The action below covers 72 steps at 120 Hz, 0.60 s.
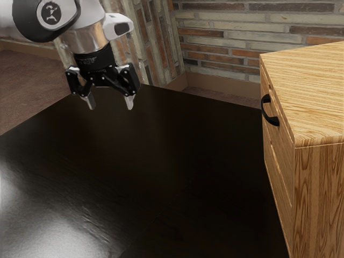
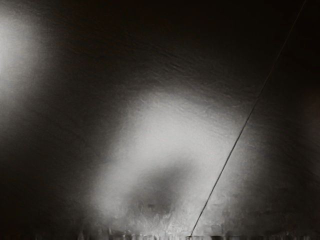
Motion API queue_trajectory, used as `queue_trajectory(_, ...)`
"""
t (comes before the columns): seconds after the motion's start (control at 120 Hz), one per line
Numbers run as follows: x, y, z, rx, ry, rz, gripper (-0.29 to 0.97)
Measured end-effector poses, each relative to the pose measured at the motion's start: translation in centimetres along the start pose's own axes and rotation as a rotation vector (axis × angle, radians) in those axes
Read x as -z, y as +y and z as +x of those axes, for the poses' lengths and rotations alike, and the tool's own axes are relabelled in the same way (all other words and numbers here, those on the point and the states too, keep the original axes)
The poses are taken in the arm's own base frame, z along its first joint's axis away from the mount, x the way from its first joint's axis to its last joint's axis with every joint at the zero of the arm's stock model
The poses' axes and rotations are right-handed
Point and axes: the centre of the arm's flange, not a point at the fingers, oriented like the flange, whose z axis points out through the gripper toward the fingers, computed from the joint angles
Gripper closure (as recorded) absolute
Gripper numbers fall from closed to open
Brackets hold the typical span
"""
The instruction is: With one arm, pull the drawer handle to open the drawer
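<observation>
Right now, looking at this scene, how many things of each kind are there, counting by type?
Wooden cabinet: 1
Black drawer handle: 1
Robot gripper: 1, open and holding nothing
Dark table: 1
Total: 4

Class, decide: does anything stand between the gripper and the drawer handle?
Nothing visible does. The open gripper hangs over the dark table, with open space from it to the black handle on the wooden cabinet.
</observation>
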Motion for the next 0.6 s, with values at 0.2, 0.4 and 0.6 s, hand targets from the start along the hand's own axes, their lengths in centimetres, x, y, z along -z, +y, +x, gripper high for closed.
queue_trajectory(0.2,-5.5,-3.6,2.3,0.084,-0.135,0.074,0.00)
queue_trajectory(0.4,-6.4,-14.2,4.4,0.284,-0.168,0.099,0.00)
queue_trajectory(0.6,-6.3,-10.7,3.8,0.219,-0.172,0.096,0.00)
